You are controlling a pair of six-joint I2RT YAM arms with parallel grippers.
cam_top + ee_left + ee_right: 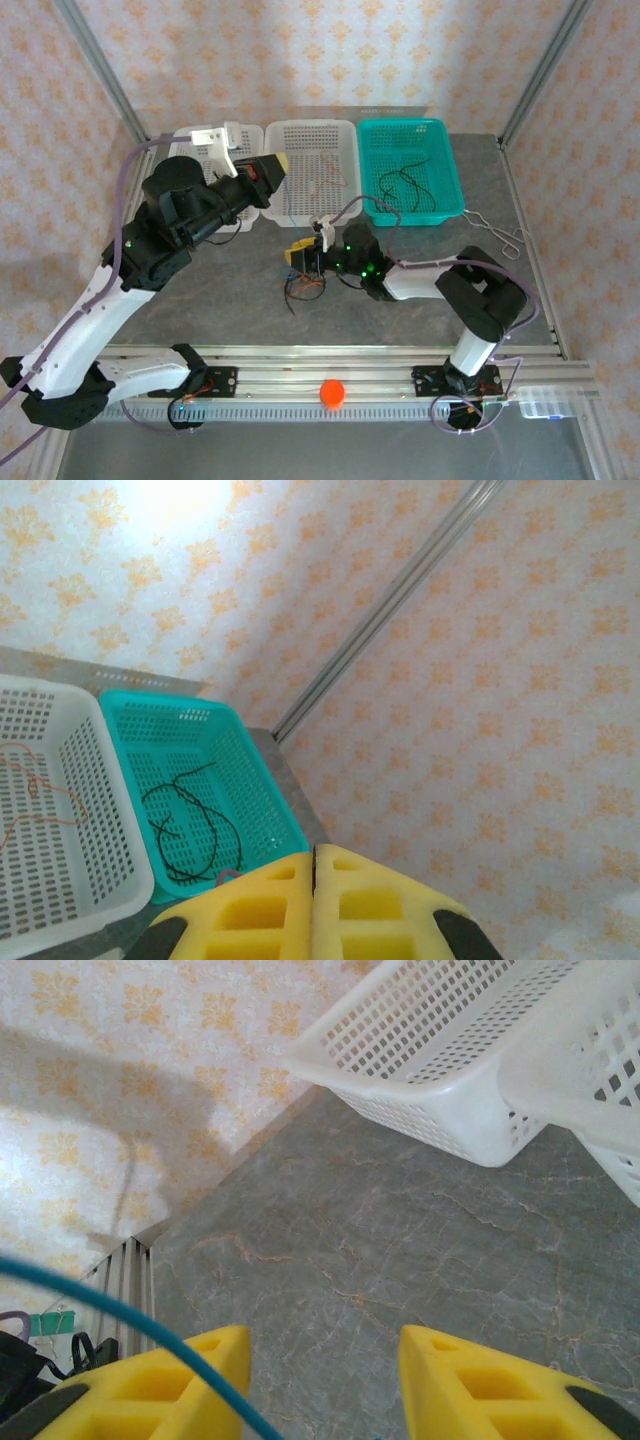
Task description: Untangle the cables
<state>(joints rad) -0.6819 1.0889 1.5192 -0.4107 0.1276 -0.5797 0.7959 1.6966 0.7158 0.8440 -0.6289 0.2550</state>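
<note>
A small tangle of black and red cables (302,285) lies on the grey table near its middle. My right gripper (298,255) hovers low just above the tangle's far side. Its yellow fingers stand apart over bare table in the right wrist view, right gripper (325,1345), with a blue cable (110,1310) draped across the left finger (190,1380). My left gripper (282,162) is raised over the baskets, its pads pressed together on the blue cable, left gripper (314,855). A black cable (410,185) (185,830) lies in the teal basket. A thin red cable (322,175) (35,790) lies in the middle white basket.
Three baskets line the back: a white basket (190,135) partly under the left arm, the middle white basket (340,128) and the teal basket (450,165). A white cable lies at the right. An orange ball (332,392) sits on the front rail.
</note>
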